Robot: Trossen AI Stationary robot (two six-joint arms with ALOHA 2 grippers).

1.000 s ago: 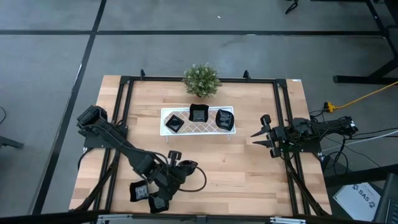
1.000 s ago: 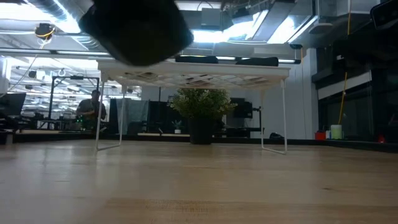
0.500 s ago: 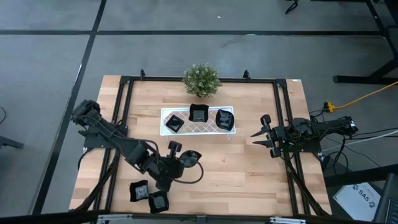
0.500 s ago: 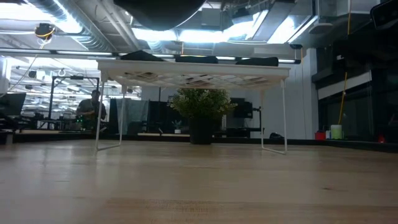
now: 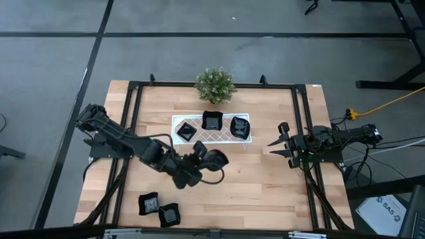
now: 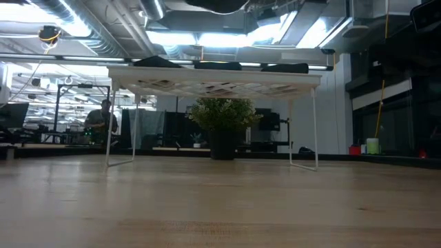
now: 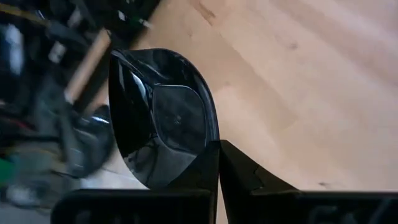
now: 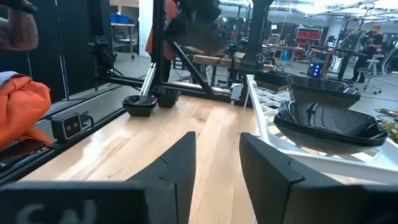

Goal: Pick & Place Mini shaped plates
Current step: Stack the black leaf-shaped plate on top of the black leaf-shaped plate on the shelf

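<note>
My left gripper (image 5: 207, 161) hangs over the table's middle, just near of the white lattice tray (image 5: 178, 121), shut on a mini shaped plate (image 5: 218, 159), a glossy black dish with a grey centre (image 7: 165, 118). Three more black plates lie on the tray: left (image 5: 186, 132), middle (image 5: 211, 121) and right (image 5: 240, 127). Two others rest on the wood near the front left (image 5: 148, 203) (image 5: 170, 214). My right gripper (image 5: 272, 148) waits open at the table's right side, fingers level and pointing toward the tray. My left gripper pinches the plate's rim (image 7: 208, 148) between its two shut fingers, slanting down from the table's left. The plate juts out past the fingertips, tilted on edge and lifted clear of the table.
A small green potted plant (image 5: 214, 85) stands behind the tray at the far edge. The tray stands raised on thin white legs (image 6: 315, 131). A black frame (image 5: 126, 133) runs along the table's sides. Bare wood lies between the tray and the near edge.
My left gripper has risen from beside the two front-left plates and travelled toward the tray, to the right and far side, rolling its wrist on the way. The held plate has gone with it, clear of the table.
</note>
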